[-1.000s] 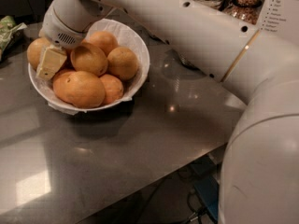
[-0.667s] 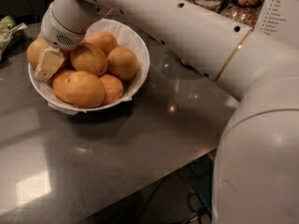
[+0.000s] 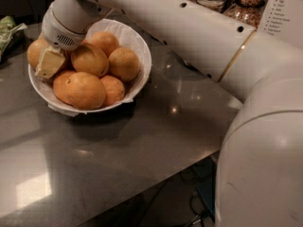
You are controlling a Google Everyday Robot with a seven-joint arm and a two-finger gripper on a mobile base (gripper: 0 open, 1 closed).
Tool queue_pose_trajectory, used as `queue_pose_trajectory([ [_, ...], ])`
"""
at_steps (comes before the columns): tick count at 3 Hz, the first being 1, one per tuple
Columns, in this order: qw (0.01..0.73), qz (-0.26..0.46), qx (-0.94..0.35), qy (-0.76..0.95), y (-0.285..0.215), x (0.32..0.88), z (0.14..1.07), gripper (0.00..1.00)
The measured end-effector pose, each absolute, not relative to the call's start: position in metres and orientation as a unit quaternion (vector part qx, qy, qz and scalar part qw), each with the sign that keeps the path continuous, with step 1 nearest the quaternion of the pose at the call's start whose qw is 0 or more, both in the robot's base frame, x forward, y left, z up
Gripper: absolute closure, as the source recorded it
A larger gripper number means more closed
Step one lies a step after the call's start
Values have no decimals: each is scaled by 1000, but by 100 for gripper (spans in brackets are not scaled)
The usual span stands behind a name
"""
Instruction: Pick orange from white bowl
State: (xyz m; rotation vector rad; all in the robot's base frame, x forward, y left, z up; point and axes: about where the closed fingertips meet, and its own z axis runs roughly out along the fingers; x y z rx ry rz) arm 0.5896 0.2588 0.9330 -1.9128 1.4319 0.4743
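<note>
Orange (image 3: 35, 51) at the white bowl's (image 3: 144, 56) left rim could roll onto the desk (image 3: 142, 141) if the gripper (image 3: 49, 63) touching it, whose closure I cannot tell, nudges it sideways.

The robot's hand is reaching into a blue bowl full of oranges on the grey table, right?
No, the bowl is white, not blue; the camera view shows it. The gripper does reach into it, at its left side among the oranges, and the bowl stands on the grey table.
</note>
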Motion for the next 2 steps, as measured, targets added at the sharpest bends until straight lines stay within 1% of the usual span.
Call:
queue_pose_trajectory([
  [1, 345, 183, -737, 552, 259, 590, 933, 100],
  [2, 345, 183, -737, 552, 259, 590, 935, 100],
])
